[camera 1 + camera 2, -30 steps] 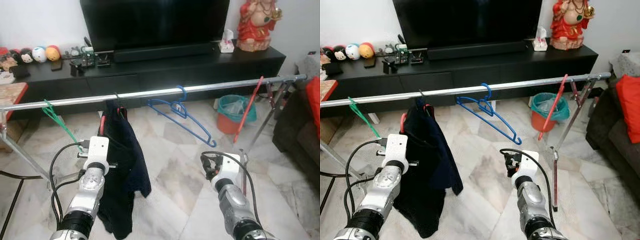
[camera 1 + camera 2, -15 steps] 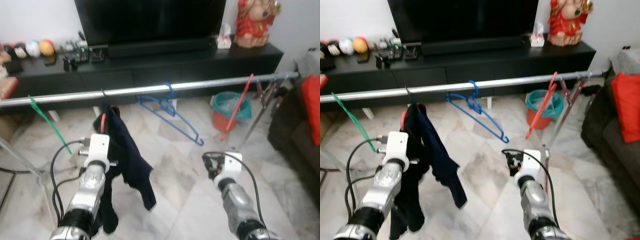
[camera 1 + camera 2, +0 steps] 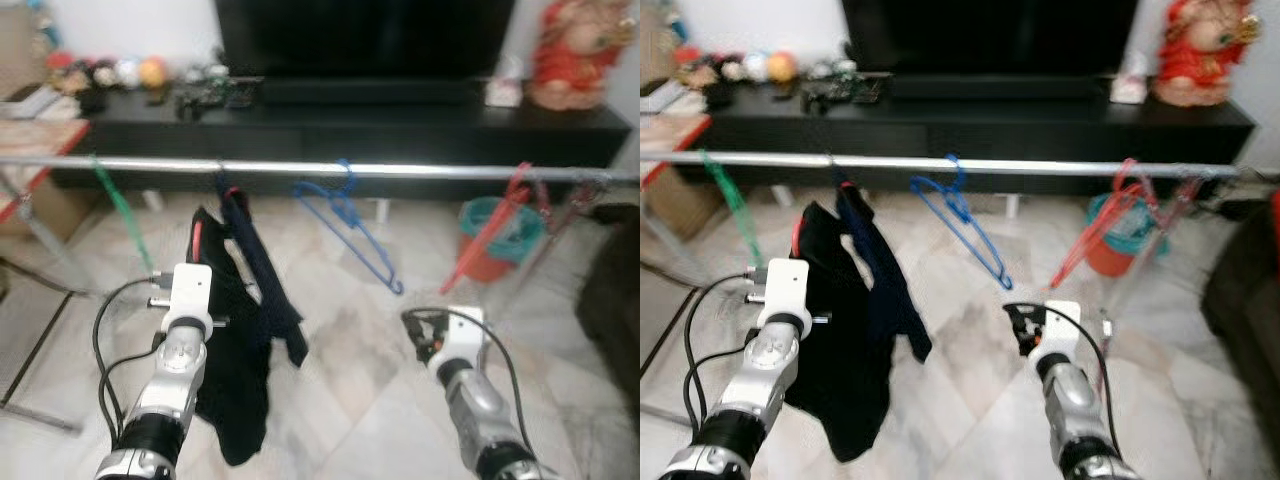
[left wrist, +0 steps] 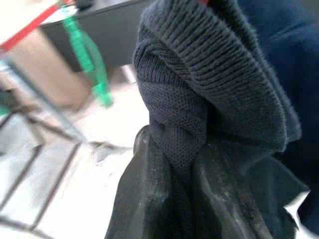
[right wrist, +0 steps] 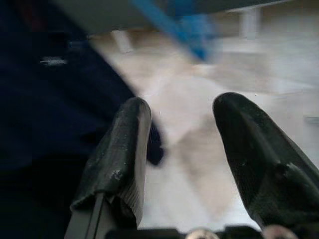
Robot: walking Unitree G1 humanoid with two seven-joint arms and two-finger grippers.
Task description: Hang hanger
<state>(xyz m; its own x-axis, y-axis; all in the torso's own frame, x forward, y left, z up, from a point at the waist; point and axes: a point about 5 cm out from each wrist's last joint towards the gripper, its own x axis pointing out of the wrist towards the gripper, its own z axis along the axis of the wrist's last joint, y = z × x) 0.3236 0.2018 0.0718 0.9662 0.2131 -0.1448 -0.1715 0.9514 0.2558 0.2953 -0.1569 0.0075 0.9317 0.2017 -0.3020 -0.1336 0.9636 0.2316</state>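
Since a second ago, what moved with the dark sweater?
The dark sweater has swung on the metal rail, its lower part flapping out toward the robot's right and settling lower again. The whole picture shifted, so the camera moved too. The left gripper stays shut on the knit; the right gripper stays open and empty. The blue hanger still hangs there.

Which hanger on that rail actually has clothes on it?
The one between the green hanger and the blue hanger: it carries the dark garment. The green, blue and red hanger hang bare.
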